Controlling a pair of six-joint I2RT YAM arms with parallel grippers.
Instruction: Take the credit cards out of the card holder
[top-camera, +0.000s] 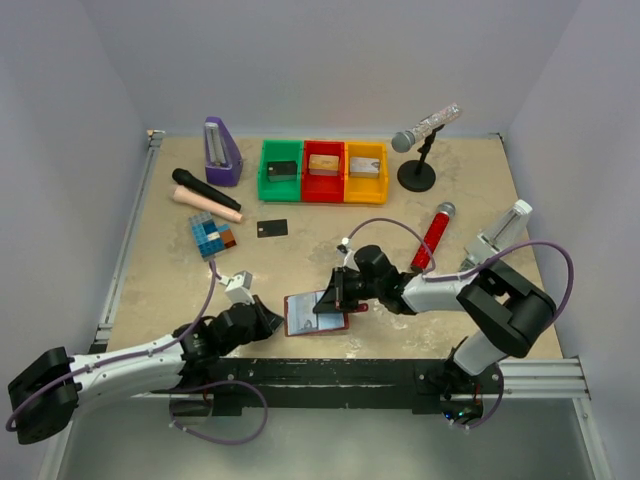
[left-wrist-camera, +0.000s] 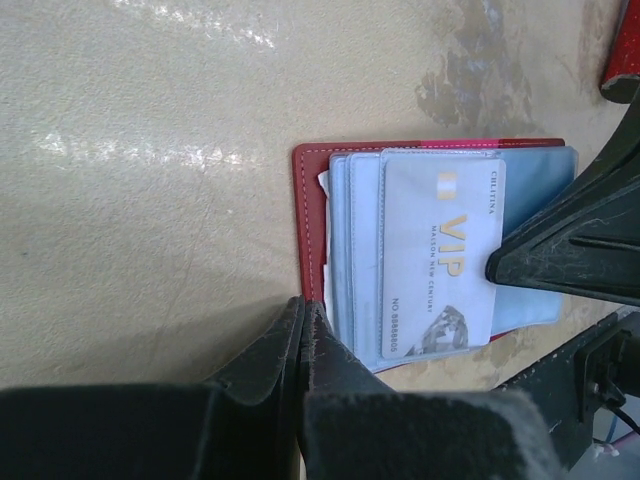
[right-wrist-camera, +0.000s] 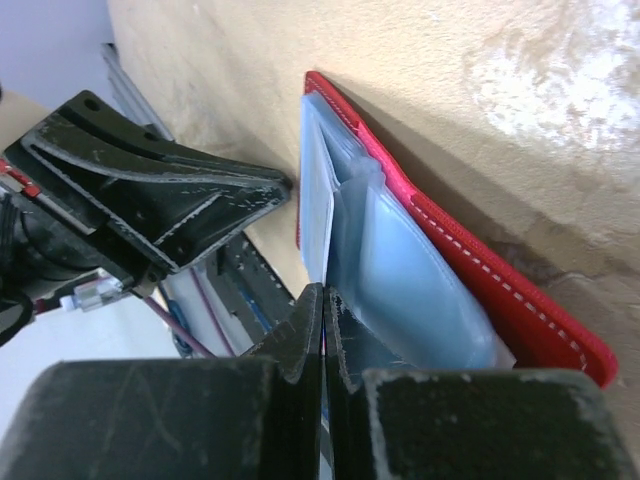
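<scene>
**Card holder (top-camera: 306, 316) open on bench (top-camera: 320, 245), a hand at each side**

left hand (left-wrist-camera: 303, 318): fingers together, nothing visible between them. The tips touch the holder's red border at the corner closest to this hand. The rest of the holder spreads out ahead of the tips and off to their right.

right hand (right-wrist-camera: 322, 300): fingers pressed together too. The tips are against the pale bluish clear pockets (right-wrist-camera: 400, 270), on the side of the holder opposite the left hand. In the left wrist view its tip overlaps the far long edge of the silvery card (left-wrist-camera: 440, 255). Can't tell whether it's pinching the card or a pocket layer, or just resting there.

silvery card: on top of the pocket stack, gold "VIP" print facing up, just ahead of the left hand's tips. The right hand's tip is at its other side. More pocket layers are fanned beside it toward the red border, contents not readable.

holder: lying flat, inner side up, directly between the two hands, whose tips face each other across it.

black card (top-camera: 272, 228): out of the holder, flat on bare bench. It is well beyond the left hand's tips and touches nothing.
</scene>
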